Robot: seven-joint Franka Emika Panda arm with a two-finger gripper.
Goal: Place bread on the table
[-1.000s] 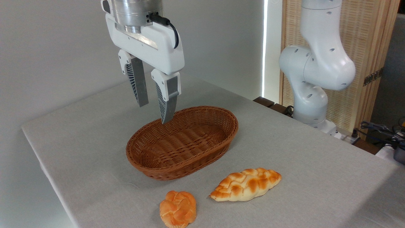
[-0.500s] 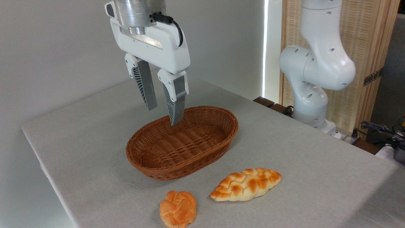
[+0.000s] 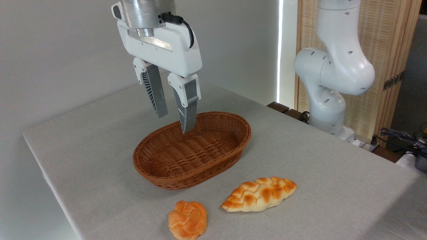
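Note:
The bread (image 3: 259,194), a long braided loaf with toasted patches, lies on the light grey table (image 3: 317,160) in front of the basket, toward the right. My gripper (image 3: 175,124) hangs open high above the far left part of the brown wicker basket (image 3: 193,150), with nothing between its fingers. It is well apart from the loaf, up and to the left of it.
A small round knotted orange bun (image 3: 187,219) lies on the table near the front edge, left of the loaf. The basket holds nothing. The arm's white base (image 3: 328,83) stands at the back right beyond the table edge, with cables (image 3: 400,136) nearby.
My gripper has drifted to the right and slightly down over the basket, staying open. The loaf, the bun and the basket have not moved.

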